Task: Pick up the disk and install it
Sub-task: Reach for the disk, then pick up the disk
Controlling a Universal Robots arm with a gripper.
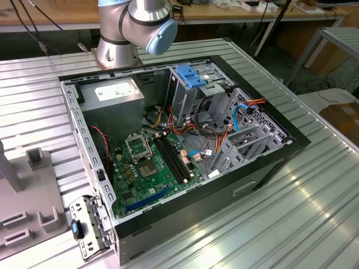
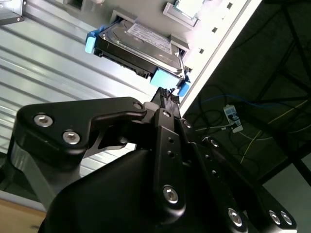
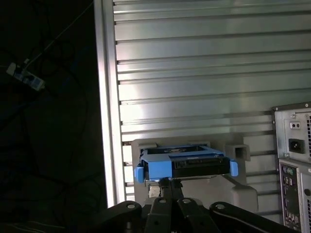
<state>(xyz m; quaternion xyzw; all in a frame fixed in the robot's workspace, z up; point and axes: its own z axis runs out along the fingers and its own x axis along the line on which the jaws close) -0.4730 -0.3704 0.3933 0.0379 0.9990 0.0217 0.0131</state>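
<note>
Presently, the gripper [image 3: 166, 182] is hanging just beside the blue end tab of the disk [image 3: 199, 167], its jaws drawn together w/ nothing between them. The disk is sitting in a grey holder [image 3: 243, 191] near the edge of the ribbed table [image 3: 194, 73], prob. so its tabbed end is facing the approach. The PC case [image 1: 269, 162] is lying open side up, likely exposing the drive bays for install.

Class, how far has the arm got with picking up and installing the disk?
Done: nothing yet; the disk sits in its grey holder on the ribbed table. In hand: the gripper is close to its blue end. Left: pick-up and fitting into the open computer case.
</note>
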